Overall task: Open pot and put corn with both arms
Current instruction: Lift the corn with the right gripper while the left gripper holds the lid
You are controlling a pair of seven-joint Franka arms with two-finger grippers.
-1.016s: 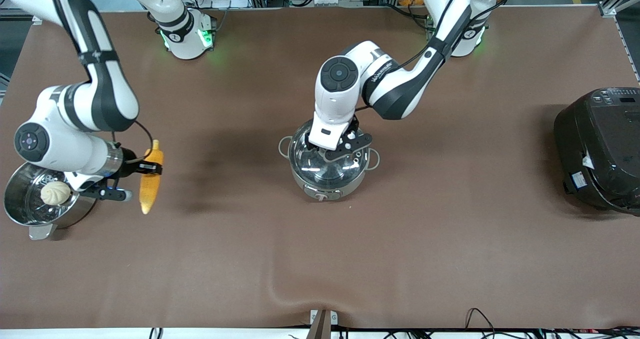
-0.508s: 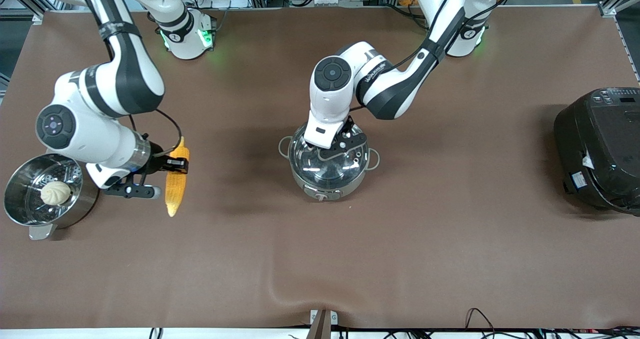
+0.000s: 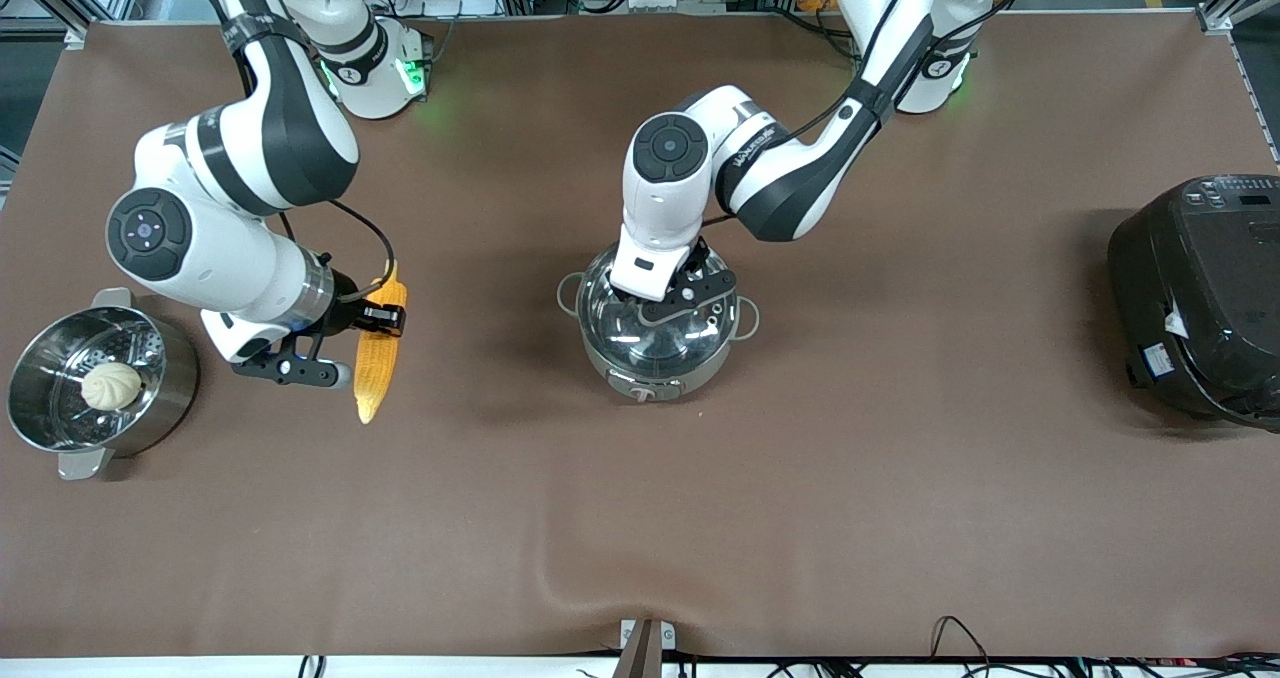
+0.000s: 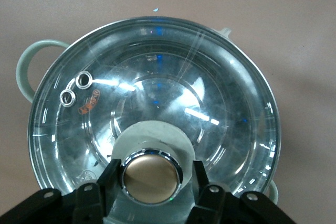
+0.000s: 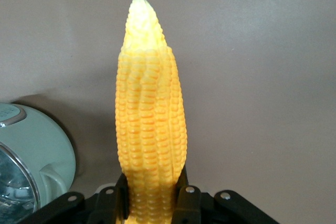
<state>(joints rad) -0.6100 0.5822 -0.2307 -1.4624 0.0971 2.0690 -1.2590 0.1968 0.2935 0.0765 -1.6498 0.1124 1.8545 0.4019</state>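
The steel pot (image 3: 655, 358) stands mid-table with its glass lid (image 4: 157, 87) on. My left gripper (image 3: 668, 296) is down on the lid. Its open fingers (image 4: 111, 174) stand on either side of the copper knob (image 4: 150, 177), with a small gap on one side. My right gripper (image 3: 372, 318) is shut on the yellow corn (image 3: 377, 368). It holds the cob over the bare table between the steamer pot and the pot, its tapered tip toward the front camera. The cob fills the right wrist view (image 5: 149, 124), and the pot's edge (image 5: 37, 150) shows beside it.
A perforated steel steamer pot (image 3: 175, 383) with a white bun (image 3: 110, 386) in it stands at the right arm's end. A large black rice cooker (image 3: 1200, 298) stands at the left arm's end. The brown mat has a ripple near the front edge.
My right arm has carried the corn away from the steamer pot, toward the pot. My left gripper has stayed over the lid knob, shifting only slightly.
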